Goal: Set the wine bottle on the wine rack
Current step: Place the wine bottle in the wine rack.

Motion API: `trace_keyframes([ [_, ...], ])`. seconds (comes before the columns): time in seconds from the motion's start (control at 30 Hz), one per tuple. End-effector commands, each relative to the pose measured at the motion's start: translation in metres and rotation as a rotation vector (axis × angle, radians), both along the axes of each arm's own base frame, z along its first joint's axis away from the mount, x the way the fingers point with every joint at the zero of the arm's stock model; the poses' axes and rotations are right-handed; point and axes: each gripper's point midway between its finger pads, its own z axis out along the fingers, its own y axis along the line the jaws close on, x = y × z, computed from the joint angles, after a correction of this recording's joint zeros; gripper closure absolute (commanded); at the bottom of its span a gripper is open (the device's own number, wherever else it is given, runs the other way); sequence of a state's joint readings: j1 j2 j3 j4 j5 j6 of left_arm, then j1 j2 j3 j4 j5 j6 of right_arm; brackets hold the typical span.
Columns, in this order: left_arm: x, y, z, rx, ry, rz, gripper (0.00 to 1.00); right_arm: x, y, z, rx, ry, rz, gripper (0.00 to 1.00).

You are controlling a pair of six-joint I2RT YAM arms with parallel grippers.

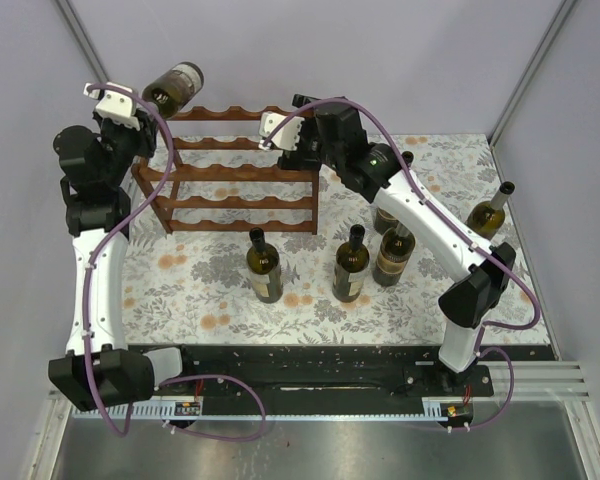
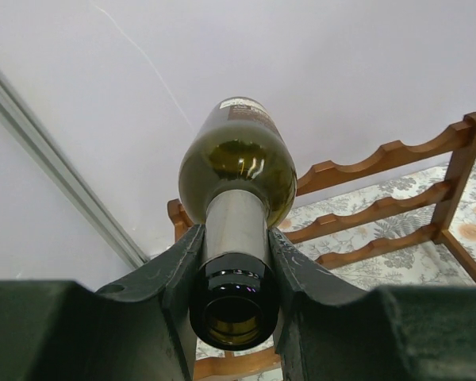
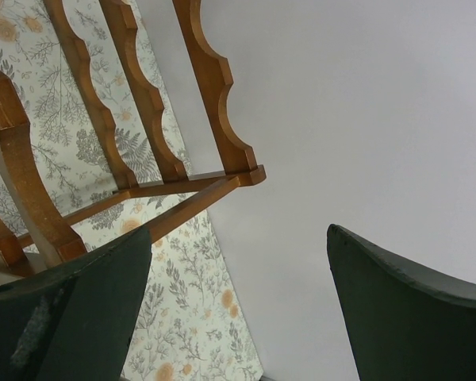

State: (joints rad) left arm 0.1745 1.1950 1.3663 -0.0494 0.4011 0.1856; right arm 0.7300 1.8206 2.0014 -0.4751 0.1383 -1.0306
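Observation:
A dark green wine bottle [image 1: 175, 86] hangs in the air over the left end of the reddish-brown wine rack [image 1: 235, 172], its base pointing away and up. My left gripper [image 1: 130, 103] is shut on the neck of that wine bottle [image 2: 238, 171]; in the left wrist view both fingers [image 2: 182, 274] press against the neck just above the open mouth, with the wine rack [image 2: 381, 182] below and to the right. My right gripper [image 1: 277, 131] stands open and empty at the right end of the wine rack [image 3: 135, 119], its fingers [image 3: 87, 302] wide apart.
Three upright bottles stand on the flowered mat in front of the rack [image 1: 264, 266], [image 1: 350, 264], [image 1: 393, 255]. Another bottle [image 1: 490, 212] stands near the right wall, which lies close by. The right arm [image 1: 420, 215] crosses above the mat.

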Motion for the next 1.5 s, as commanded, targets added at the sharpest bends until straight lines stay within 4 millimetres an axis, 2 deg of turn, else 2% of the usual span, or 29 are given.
trace_keyframes([
  [0.0,-0.012,0.015,0.075,0.018,-0.298,0.068,1.0,-0.006,-0.016,0.041,0.082,-0.076,-0.037,0.0],
  [0.23,-0.022,0.013,0.074,0.003,-0.296,0.056,1.0,-0.006,-0.018,0.039,0.101,-0.063,-0.049,0.01],
  [0.53,-0.05,0.009,0.068,-0.027,-0.276,0.057,1.0,-0.01,-0.023,0.034,0.126,-0.05,-0.07,0.01],
  [0.73,-0.085,0.006,0.067,-0.057,-0.286,0.073,1.0,-0.013,-0.026,0.032,0.138,-0.054,-0.072,0.01],
  [0.97,-0.121,0.005,0.055,-0.092,-0.268,0.112,1.0,-0.017,-0.03,0.028,0.142,-0.047,-0.079,0.0],
  [1.17,-0.169,-0.005,0.045,-0.077,-0.304,0.117,1.0,-0.019,-0.034,0.022,0.133,-0.04,-0.092,0.01],
  [1.3,-0.201,-0.014,0.044,-0.064,-0.362,0.106,1.0,-0.023,-0.036,0.026,0.143,-0.047,-0.087,0.0],
  [1.47,-0.224,-0.017,0.029,-0.064,-0.363,0.122,1.0,-0.027,-0.038,0.027,0.151,-0.047,-0.08,0.01],
])
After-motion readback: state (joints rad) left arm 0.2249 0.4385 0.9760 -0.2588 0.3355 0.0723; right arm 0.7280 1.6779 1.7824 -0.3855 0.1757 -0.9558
